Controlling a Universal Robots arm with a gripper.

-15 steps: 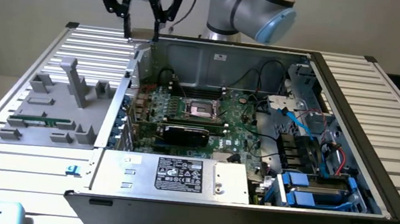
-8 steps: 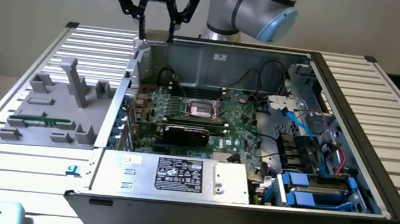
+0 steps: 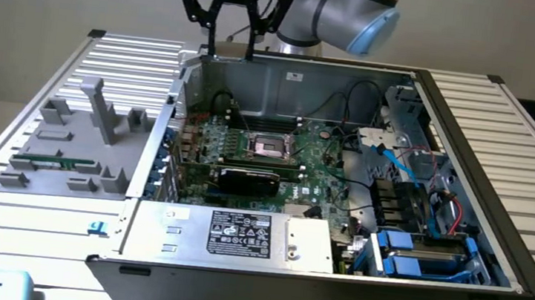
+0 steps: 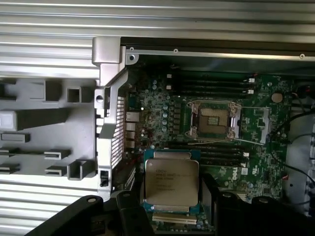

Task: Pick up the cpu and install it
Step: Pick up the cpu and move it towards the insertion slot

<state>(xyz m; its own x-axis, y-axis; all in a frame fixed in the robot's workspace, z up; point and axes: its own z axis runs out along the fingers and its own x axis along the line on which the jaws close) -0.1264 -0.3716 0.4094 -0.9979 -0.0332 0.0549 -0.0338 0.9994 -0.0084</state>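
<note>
- Exterior view: the gripper (image 3: 229, 56) hangs at the top middle of the frame, right over the back wall of the computer case (image 3: 305, 79). The open socket (image 3: 273, 147) sits mid-frame on the motherboard (image 3: 324, 178).
- Wrist view: the cpu (image 4: 171, 179) is pinched between the black fingers (image 4: 129, 211), metal lid facing the camera. It's up above the motherboard, with the socket (image 4: 212, 119) off to one side, apart from it.

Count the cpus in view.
1: the cpu, gripped in the end effector, above the motherboard and apart from the empty socket. Others may be hidden.
</note>
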